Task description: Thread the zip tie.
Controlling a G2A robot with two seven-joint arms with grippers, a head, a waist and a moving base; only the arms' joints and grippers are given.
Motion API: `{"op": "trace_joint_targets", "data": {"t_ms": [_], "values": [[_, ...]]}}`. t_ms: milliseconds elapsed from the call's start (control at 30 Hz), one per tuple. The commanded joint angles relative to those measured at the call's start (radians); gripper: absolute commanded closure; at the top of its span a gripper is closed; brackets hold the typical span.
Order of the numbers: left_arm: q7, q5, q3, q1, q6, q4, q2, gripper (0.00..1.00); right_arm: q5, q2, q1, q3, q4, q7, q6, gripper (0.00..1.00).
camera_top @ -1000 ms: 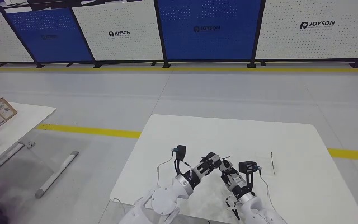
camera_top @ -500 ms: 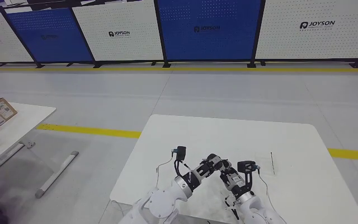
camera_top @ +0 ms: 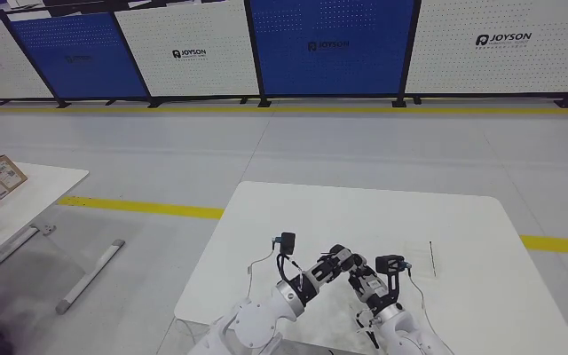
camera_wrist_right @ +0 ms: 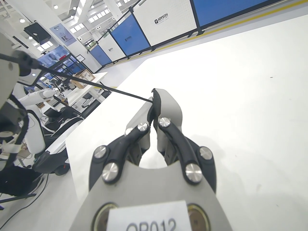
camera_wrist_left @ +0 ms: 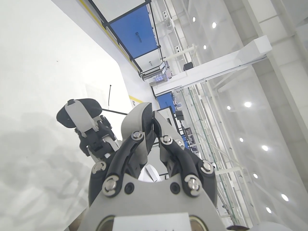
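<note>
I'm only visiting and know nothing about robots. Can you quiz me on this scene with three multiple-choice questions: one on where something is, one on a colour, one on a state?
1. Where is the spare zip tie?
A) lying flat on the white table, apart from the arms
B) on the floor
C) hanging on a blue panel

2. What colour is the held zip tie?
A) red
B) black
C) yellow

3. How is the right gripper?
A) wide open
B) shut on the held zip tie
C) shut on nothing

Answers:
1 A: the thin strap lies on the tabletop, off to the side of both arms.
2 B: the strap stretched between the grippers is black.
3 B: its fingers pinch one end, and the strap runs across to the left gripper.
</note>
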Motion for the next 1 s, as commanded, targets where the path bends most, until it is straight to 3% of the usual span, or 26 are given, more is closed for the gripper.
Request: {"op": "trace_joint_targets", "data": {"t_ms": [0,33,67,100,300,500,600,800,967], "values": [[0.006,0.002,-0.002,0.001,0.002,0.001,0.000,1.00,0.009,-0.001,0.000,0.000,0.000,-0.005,-0.004,1.00],[0.014,0.003,-0.002,0.000,0.007,0.003,0.000,1.00,0.017,-0.001,0.000,0.001,0.000,-0.009,-0.010,1.00],[0.022,0.002,-0.003,-0.001,0.011,0.005,0.000,1.00,0.022,-0.001,-0.001,0.002,0.000,-0.012,-0.015,0.62],[0.029,0.000,-0.003,-0.003,0.015,0.007,-0.001,1.00,0.026,-0.001,-0.002,0.004,-0.001,-0.016,-0.020,0.00],[0.100,-0.038,-0.015,-0.024,0.046,0.027,-0.008,1.00,0.065,0.004,-0.030,0.038,-0.021,-0.083,-0.058,0.00],[0.148,-0.059,-0.022,-0.058,0.115,0.066,-0.015,1.00,0.132,0.023,-0.120,0.143,-0.064,-0.177,-0.166,0.00],[0.157,-0.054,-0.015,-0.072,0.124,0.082,-0.018,1.00,0.150,0.037,-0.183,0.194,-0.128,-0.221,-0.166,0.00],[0.128,0.059,0.007,-0.079,0.143,0.093,-0.013,1.00,0.188,0.064,-0.313,0.279,-0.235,-0.313,-0.166,0.00],[0.128,0.059,0.007,-0.079,0.143,0.093,-0.013,1.00,0.188,0.064,-0.313,0.279,-0.235,-0.313,-0.166,0.00]]}}
